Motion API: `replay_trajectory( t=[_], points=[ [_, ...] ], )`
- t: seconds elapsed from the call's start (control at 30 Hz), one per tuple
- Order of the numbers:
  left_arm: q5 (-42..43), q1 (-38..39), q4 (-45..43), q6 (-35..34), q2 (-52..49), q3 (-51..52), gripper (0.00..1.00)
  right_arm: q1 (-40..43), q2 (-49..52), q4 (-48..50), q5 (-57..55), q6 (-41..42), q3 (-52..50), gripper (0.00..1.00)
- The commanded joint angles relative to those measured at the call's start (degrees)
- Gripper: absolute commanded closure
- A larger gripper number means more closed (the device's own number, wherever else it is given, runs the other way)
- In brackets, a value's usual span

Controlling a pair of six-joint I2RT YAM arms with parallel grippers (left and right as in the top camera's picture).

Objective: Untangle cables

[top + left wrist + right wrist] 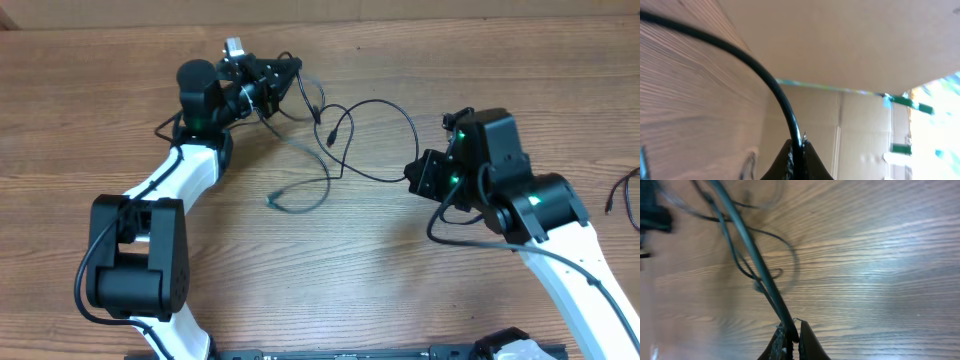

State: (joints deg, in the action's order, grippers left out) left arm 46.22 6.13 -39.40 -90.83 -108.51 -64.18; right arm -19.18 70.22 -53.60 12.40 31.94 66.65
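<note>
Nearby, stray cord beside right arm

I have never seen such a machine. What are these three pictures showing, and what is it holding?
These are two robot arms at a wooden table. One picture looks down from above; the other two come from small cameras on each wrist, so they look along the jaws. On the table lie thin black cables, looped and crossing each other. The left gripper, at the far side, is shut on a cable. The right gripper is also shut on a cable. Another cable lies at the right edge, apart.
</note>
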Motion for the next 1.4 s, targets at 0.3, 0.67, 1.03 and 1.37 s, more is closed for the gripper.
replay_trajectory(
  t=[0.3,0.67,1.03,1.37],
  points=[
    [21.8,-0.1,-34.9,-21.5,-0.3,-0.6,0.96,0.3,13.5,15.8,-2.5,1.3,1.5,0.96],
    [33.7,2.2,-34.8,-26.1,-0.3,-0.6,0.96,7.3,13.6,23.0,-7.2,7.2,1.5,0.96],
    [34.6,2.7,-30.6,1.3,-0.3,-0.6,0.96,7.6,14.8,6.6,-5.7,7.3,1.1,0.78],
    [22.6,-2.6,1.5,21.4,-0.3,-0.6,0.96,2.6,20.4,21.5,-2.6,6.0,-5.6,0.00]
  ],
)
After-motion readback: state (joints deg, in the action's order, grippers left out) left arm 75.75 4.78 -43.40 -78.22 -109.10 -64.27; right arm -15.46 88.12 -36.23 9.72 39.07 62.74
